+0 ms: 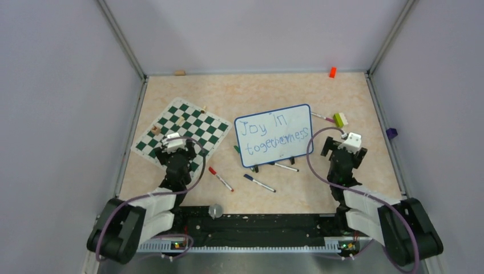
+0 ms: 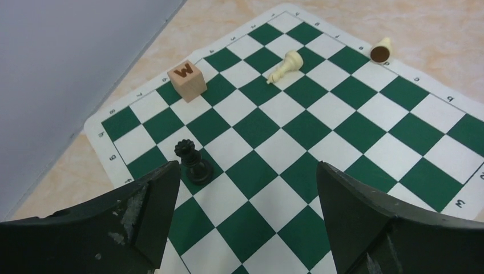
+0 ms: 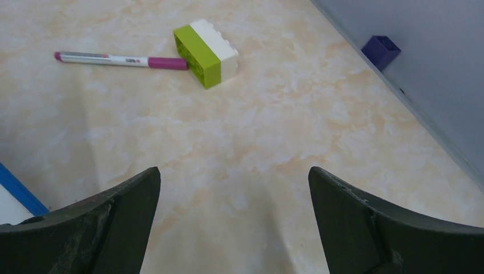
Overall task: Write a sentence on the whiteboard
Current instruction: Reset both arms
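The whiteboard (image 1: pixel 274 135) stands in the middle of the table, blue-framed, with the sentence (image 1: pixel 273 137) "Joy in togetherness" in blue marker on two lines. Its blue corner (image 3: pixel 17 191) shows at the left edge of the right wrist view. My left gripper (image 1: pixel 172 138) is open and empty over the chess mat (image 1: pixel 180 131), its fingertips (image 2: pixel 165 177) wide apart. My right gripper (image 1: pixel 349 138) is open and empty over bare table right of the whiteboard, fingertips (image 3: pixel 145 180) wide apart.
A red marker (image 1: pixel 220 178), a blue marker (image 1: pixel 259 182) and a dark marker (image 1: pixel 283 166) lie in front of the board. A pink marker (image 3: pixel 120 59) and green-white brick (image 3: pixel 205 52) lie right of it. The mat holds a black chess piece (image 2: pixel 193 161), a W block (image 2: pixel 187 80) and cream pieces (image 2: pixel 285 67).
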Tool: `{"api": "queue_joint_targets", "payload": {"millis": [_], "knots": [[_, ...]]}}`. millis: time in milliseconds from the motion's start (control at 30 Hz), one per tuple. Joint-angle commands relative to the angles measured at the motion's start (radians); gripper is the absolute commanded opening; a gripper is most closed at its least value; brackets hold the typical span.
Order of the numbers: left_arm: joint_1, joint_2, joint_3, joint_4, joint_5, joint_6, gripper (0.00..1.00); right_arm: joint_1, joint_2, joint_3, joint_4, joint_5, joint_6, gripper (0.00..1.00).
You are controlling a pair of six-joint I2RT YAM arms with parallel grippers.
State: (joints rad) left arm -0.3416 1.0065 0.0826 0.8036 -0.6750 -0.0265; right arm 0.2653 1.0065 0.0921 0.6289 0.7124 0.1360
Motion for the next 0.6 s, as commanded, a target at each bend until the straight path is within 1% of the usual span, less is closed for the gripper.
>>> {"api": "queue_joint_targets", "payload": {"millis": [0,33,100,133,167,233,300,333,367,400,433,467,500,533,567], "knots": [[0.042,0.135,-0.001,0.315,0.024,0.0,0.95,-0.03,0.133,-0.052,0.526,-0.117,-0.095,0.98],[0.06,0.152,0.005,0.337,0.054,0.002,0.96,-0.042,0.168,-0.032,0.563,-0.18,-0.12,0.99],[0.089,0.205,0.017,0.385,0.112,0.011,0.95,-0.055,0.212,0.05,0.436,-0.255,-0.128,0.98],[0.094,0.231,0.039,0.383,0.103,0.032,0.94,-0.06,0.243,0.086,0.399,-0.282,-0.13,0.97],[0.095,0.249,0.06,0.367,0.088,0.056,0.93,-0.06,0.274,0.122,0.369,-0.302,-0.165,0.94],[0.095,0.268,0.071,0.376,0.103,0.09,0.93,-0.06,0.319,0.18,0.294,-0.344,-0.192,0.86],[0.097,0.291,0.075,0.402,0.107,0.114,0.92,-0.06,0.337,0.195,0.297,-0.361,-0.214,0.83],[0.1,0.299,0.084,0.396,0.097,0.113,0.91,-0.06,0.338,0.184,0.328,-0.351,-0.222,0.82],[0.104,0.302,0.095,0.381,0.088,0.106,0.91,-0.065,0.35,0.142,0.426,-0.338,-0.23,0.83],[0.112,0.301,0.101,0.364,0.093,0.096,0.91,-0.073,0.389,0.086,0.603,-0.309,-0.23,0.86],[0.122,0.298,0.106,0.352,0.105,0.089,0.9,-0.088,0.415,0.038,0.711,-0.28,-0.209,0.88],[0.134,0.299,0.107,0.35,0.117,0.083,0.9,-0.117,0.409,0.013,0.712,-0.322,-0.171,0.89],[0.148,0.305,0.106,0.349,0.132,0.08,0.9,-0.142,0.429,0.0,0.747,-0.363,-0.148,0.87],[0.173,0.346,0.094,0.376,0.195,0.076,0.86,-0.145,0.483,0.005,0.821,-0.355,-0.172,0.86],[0.193,0.409,0.083,0.46,0.224,0.084,0.84,-0.138,0.464,0.027,0.772,-0.346,-0.167,0.87]]}}
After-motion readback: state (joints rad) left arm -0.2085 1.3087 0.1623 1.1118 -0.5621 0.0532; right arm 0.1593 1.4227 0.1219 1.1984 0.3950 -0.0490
